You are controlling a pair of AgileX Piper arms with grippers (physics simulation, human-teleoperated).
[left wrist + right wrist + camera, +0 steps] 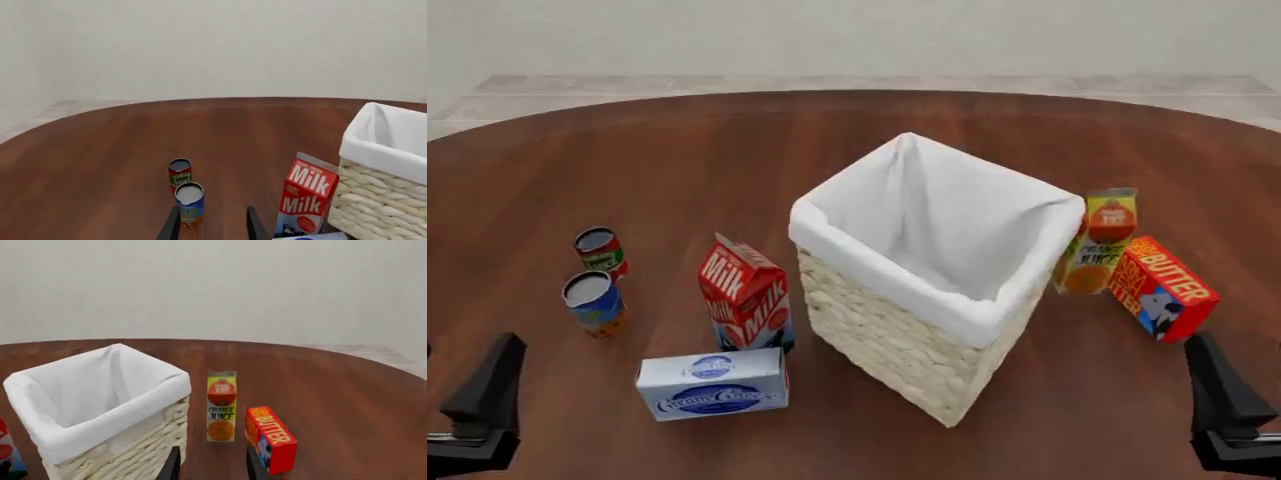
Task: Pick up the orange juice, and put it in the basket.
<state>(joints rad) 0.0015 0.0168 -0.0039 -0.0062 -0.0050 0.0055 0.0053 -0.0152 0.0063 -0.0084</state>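
The juice (1102, 240) stands upright on the table (827, 140), just beside the basket's (888, 335) right side and a little behind the butter (1160, 286), which sits close at its right. Nothing holds it. From the right wrist view the juice (221, 406) stands ahead of the right gripper (210, 462), apart from it, roughly in line with the gap between the two dark fingertips (172, 463); those tips are spread with only bare table between them, so the gripper is released and carries nothing. In the front view the right gripper (1225, 410) shows only as a dark shape at the near right corner, well apart from the juice, with the butter between.

The basket (113, 440) has its white liner folded over the rim and is tilted corner-on to the arms.

On the left, the left gripper (481, 405) waits at the near left corner. Its wrist view shows the fingers (253, 222) parted and the left gripper (210, 225) empty, with a blue can (189, 202) just ahead, a red can (179, 172) behind that, and the milk (305, 195) standing beside the basket (380, 200). A cream cheese box (713, 384) lies flat in front of the milk (745, 292).
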